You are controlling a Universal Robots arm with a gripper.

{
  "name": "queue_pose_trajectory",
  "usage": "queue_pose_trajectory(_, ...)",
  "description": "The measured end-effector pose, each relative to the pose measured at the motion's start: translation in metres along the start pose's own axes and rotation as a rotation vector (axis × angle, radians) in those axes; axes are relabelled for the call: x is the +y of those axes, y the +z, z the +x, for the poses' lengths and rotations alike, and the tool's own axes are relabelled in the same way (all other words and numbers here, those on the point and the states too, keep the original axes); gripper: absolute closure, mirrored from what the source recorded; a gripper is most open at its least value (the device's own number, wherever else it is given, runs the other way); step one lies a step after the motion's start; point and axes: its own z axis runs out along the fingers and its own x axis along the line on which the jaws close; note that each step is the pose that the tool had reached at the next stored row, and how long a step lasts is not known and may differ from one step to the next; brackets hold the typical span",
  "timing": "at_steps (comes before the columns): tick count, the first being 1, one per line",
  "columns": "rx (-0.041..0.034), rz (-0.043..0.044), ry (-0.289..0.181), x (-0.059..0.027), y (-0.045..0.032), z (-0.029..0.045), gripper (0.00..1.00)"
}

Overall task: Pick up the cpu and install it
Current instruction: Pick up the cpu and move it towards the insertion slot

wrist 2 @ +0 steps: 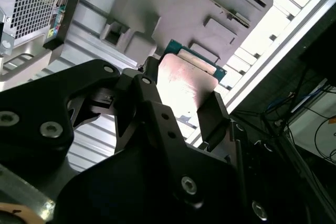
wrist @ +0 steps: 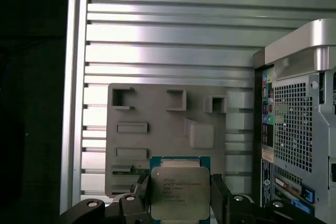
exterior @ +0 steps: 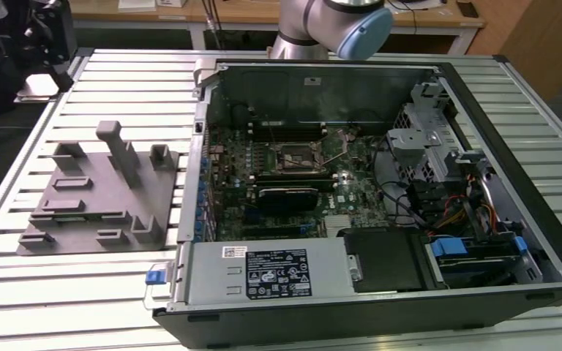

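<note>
The cpu (wrist: 178,192) is a flat square chip with a silvery top and a green rim. It sits clamped between the two black fingers (wrist: 219,199) of my gripper (wrist: 179,203), which is shut on its two opposite edges. In the second wrist view the cpu (wrist 2: 185,82) shines pale between the same fingers (wrist 2: 211,115). It hangs in the air above the gray slotted fixture (wrist: 157,124), well clear of it. The metal-framed socket (exterior: 298,155) with its dark centre lies on the motherboard inside the open computer case (exterior: 515,146).
The fixture (exterior: 96,190) lies on the slatted aluminium table (exterior: 85,292), at the exterior view's left of the case. The arm (exterior: 335,25) rises behind the case. The case's rear panel (wrist: 294,129) stands close beside the fixture. A power supply (exterior: 261,274) and drive bays (exterior: 476,256) fill the case's near side.
</note>
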Motion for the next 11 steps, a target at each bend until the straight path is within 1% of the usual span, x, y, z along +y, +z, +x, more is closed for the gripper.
queue_pose_trajectory(8,0.0,0.0,0.0,-0.0002,0.0005,-0.0225,0.46)
queue_pose_trajectory(11,0.0001,0.0,0.0,-0.0003,0.0007,-0.0322,0.46)
